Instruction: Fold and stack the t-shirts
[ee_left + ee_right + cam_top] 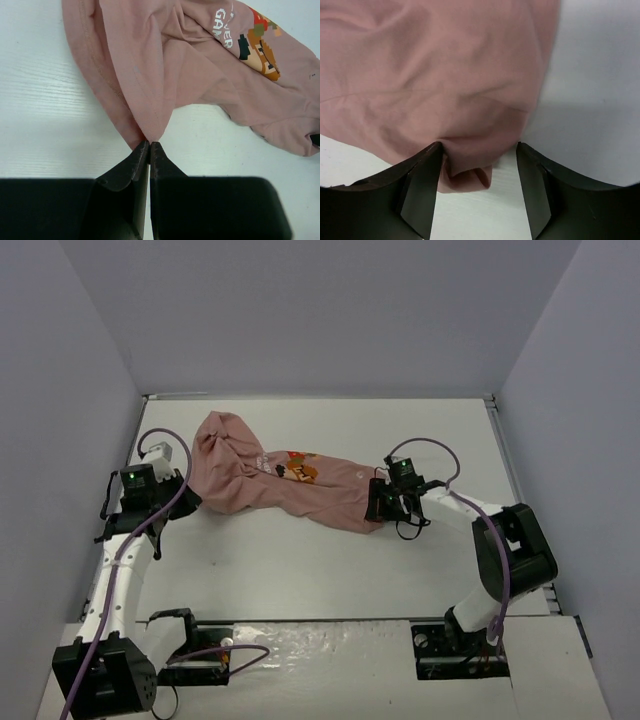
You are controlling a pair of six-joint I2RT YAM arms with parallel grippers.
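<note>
Item 1: dusty-pink short-sleeved cotton t-shirt [300, 490], bunched lengthwise across the white counter [300, 570].
My left end effector [150, 146]: clamped on a hem corner.
My right end effector [479, 147]: jaws apart, straddling the opposite edge fold.
Handling: seat the fold deep, pinch, then draw taut.

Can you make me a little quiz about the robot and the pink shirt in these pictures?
1. Pick one: the t-shirt on the table is A) neatly folded, B) crumpled, reaching from one arm to the other, C) hanging off the edge.
2. True or false: the left end effector is shut on a tip of the t-shirt's cloth.
3. Fill the gap: the right end effector has its jaws ____, with pink cloth between them.
Key: 1 B; 2 true; 3 open.
</note>
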